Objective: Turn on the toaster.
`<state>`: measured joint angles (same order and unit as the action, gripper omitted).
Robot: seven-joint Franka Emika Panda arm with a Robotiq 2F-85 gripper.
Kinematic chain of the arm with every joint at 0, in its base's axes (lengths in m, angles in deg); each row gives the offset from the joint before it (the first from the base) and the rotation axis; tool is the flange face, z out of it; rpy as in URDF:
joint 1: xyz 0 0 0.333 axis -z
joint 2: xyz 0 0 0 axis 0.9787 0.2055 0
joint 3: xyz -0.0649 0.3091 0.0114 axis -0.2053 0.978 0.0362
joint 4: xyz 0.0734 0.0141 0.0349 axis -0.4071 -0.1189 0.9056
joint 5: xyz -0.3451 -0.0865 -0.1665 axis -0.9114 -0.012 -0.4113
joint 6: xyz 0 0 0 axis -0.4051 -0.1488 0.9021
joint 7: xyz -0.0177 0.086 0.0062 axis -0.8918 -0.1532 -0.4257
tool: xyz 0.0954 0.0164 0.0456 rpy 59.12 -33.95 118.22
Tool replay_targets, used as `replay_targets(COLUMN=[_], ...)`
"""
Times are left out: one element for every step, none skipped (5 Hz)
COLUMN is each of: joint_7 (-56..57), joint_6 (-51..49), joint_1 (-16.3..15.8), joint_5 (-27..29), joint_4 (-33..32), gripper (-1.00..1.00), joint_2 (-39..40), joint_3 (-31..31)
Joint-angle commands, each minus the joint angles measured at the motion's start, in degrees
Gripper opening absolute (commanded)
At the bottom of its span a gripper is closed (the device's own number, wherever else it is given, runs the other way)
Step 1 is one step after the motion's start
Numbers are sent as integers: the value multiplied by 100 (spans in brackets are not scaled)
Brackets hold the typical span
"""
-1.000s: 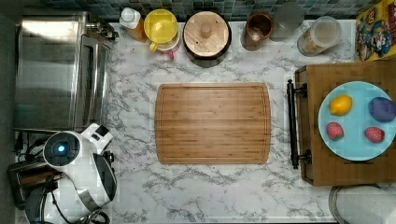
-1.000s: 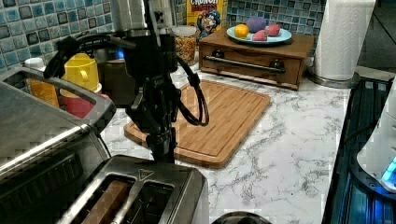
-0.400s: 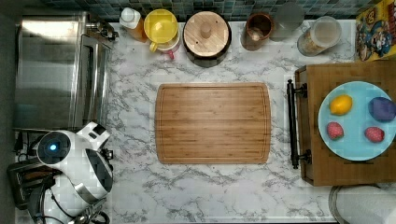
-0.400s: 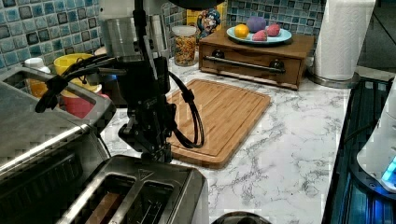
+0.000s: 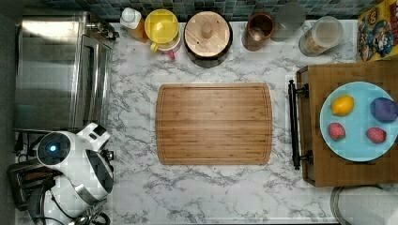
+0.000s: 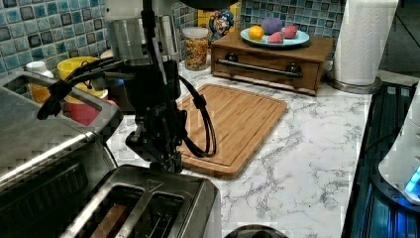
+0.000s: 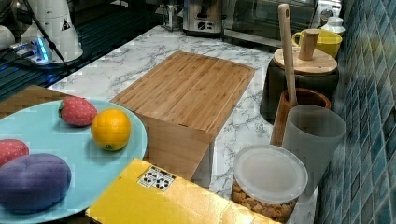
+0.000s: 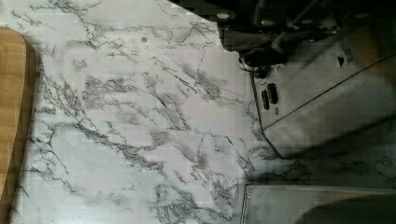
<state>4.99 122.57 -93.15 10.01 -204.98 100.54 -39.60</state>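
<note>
Where gripper (image 6: 166, 161) hangs, toaster (image 6: 148, 208) just beneath

You get bright, even light on the marble counter (image 5: 234, 187) in the top view. The toaster oven (image 5: 47, 70) shines with white glare. Your left view is dimmer, and the paper towel roll (image 6: 364, 39) at the far right glows white. Your wrist view has dark shadow over the toaster (image 8: 327, 84). All the pictures look blocky and soft.
</note>
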Motion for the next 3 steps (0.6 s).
replay_targets(joint_7=[-318, -263, -266], joint_6=[662, 656, 657], joint_1=[-336, -452, -448], joint_5=[-360, -285, -288], joint_4=[-941, -938, -938], gripper=[-100, -100, -100], joint_2=[1091, 1069, 1070], joint_3=[79, -31, -26])
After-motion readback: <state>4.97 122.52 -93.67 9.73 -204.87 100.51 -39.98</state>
